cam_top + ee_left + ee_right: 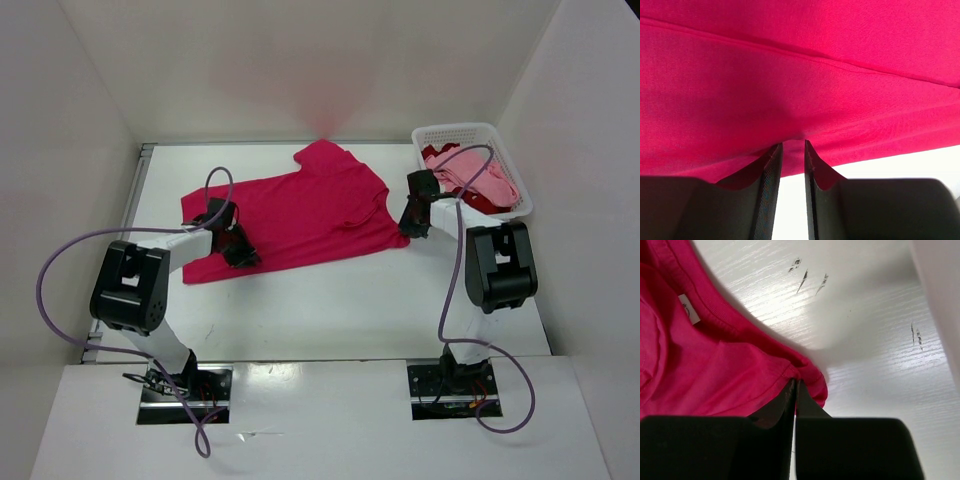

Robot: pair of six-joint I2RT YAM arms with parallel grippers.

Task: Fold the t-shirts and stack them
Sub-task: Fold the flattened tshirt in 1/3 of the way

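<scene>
The bench [330, 300] carries the magenta t-shirt [300, 215] spread flat at its centre, with the collar toward 3 o'clock and the hem toward 9 o'clock. The white basket [455, 132] sits at 2 o'clock and holds the light pink t-shirt [472, 175] and the dark red t-shirt [497, 205], both crumpled and not yet folded.

The left end effector [238, 248] is at the shirt's 7 o'clock edge. Its wrist view shows narrow jaws with a gap between them and the cloth lying beneath their tips [793, 145]. The right end effector [410, 225] is at the shirt's 3 o'clock edge, near the collar. It is closed tight on the thin edge of the cloth [794, 382].

The step looks like the first fold, with both end effectors at the near long side. To do it well:
- Lift both ends evenly and only just off the bench.
- Keep the cloth between the holds taut.
- Carry that edge toward 12 o'clock together, so the crease runs straight.

The right hold takes very little cloth and may slip if pulled sideways.
</scene>
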